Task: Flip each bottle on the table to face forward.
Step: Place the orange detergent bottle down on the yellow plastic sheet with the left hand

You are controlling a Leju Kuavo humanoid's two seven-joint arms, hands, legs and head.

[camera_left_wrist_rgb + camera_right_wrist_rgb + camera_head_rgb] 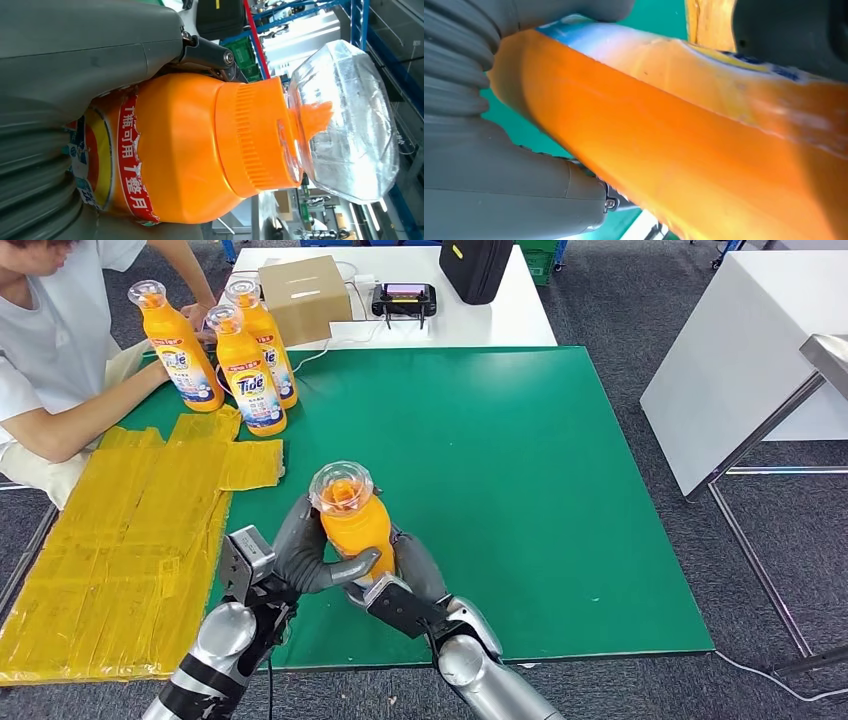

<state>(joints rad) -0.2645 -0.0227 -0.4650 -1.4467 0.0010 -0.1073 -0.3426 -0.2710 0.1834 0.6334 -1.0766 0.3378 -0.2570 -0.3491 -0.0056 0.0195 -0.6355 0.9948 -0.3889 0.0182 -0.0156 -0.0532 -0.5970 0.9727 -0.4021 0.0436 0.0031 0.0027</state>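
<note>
Gripping the orange bottle (352, 520), left robot hand; label apparently visible wrist-side.

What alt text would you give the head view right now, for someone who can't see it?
The robot's left hand, with the open right hand beside it, grips an upright orange bottle over the green mat. Three labelled bottles stand at the far left corner beside a seated person.

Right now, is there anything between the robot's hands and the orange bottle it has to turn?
No. The left hand already grips the orange bottle from one side; the right hand is open at the other. Nothing visible sits between them and it. The three other bottles stand apart, near the table's far left corner.
</note>
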